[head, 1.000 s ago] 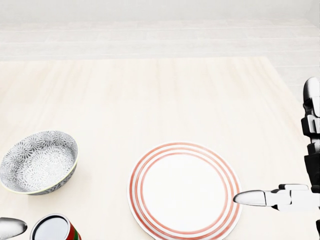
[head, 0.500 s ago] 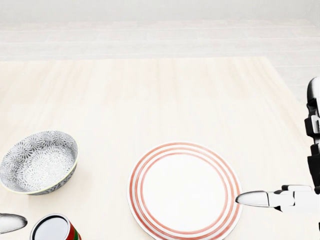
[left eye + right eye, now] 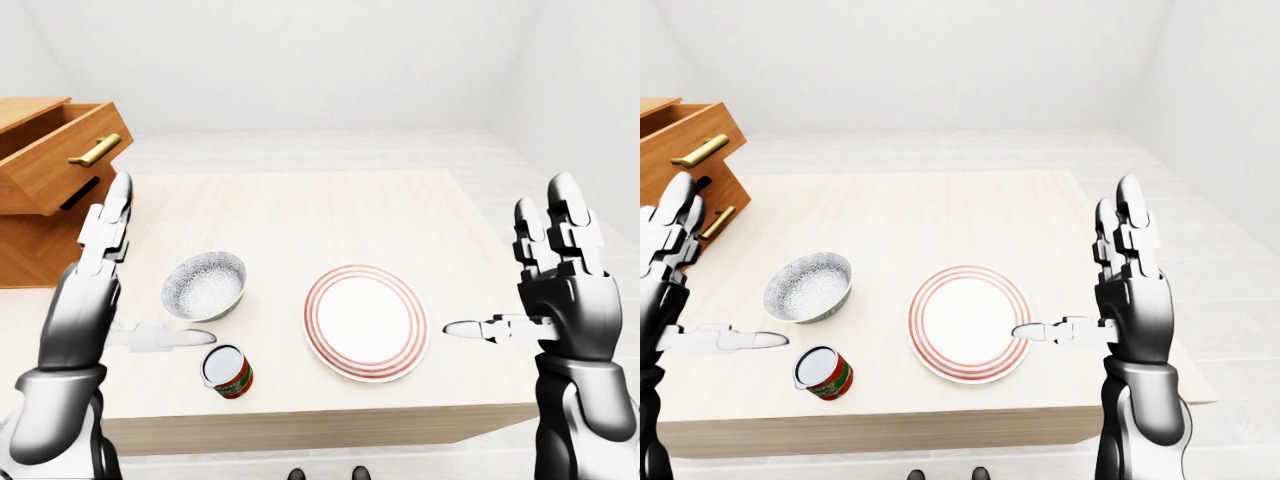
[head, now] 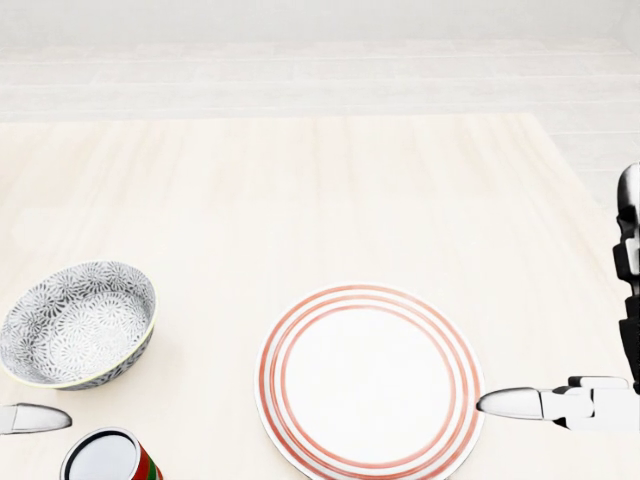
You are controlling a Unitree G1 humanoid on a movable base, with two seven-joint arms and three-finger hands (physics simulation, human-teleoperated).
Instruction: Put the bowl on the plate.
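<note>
A grey patterned bowl (image 3: pixel 204 285) sits upright on the pale wooden table (image 3: pixel 300 210), left of a white plate (image 3: pixel 365 322) with red rings. The two stand apart. My left hand (image 3: pixel 120 270) hovers open at the left of the bowl, its thumb stretched out below the bowl's rim. At the plate's right edge my right hand (image 3: pixel 520 275) is open too, fingers upright and thumb tip pointing at the plate. Neither hand holds anything.
A red can (image 3: pixel 227 371) with a silver lid stands just below the bowl, near the table's bottom edge. A wooden drawer unit (image 3: pixel 50 165) with an open drawer stands at the far left. The table's right edge runs just behind my right hand.
In the head view my left thumb has risen slightly toward the bowl, and my right hand has sunk and drifted a little right. Bowl, plate and can have not moved.
</note>
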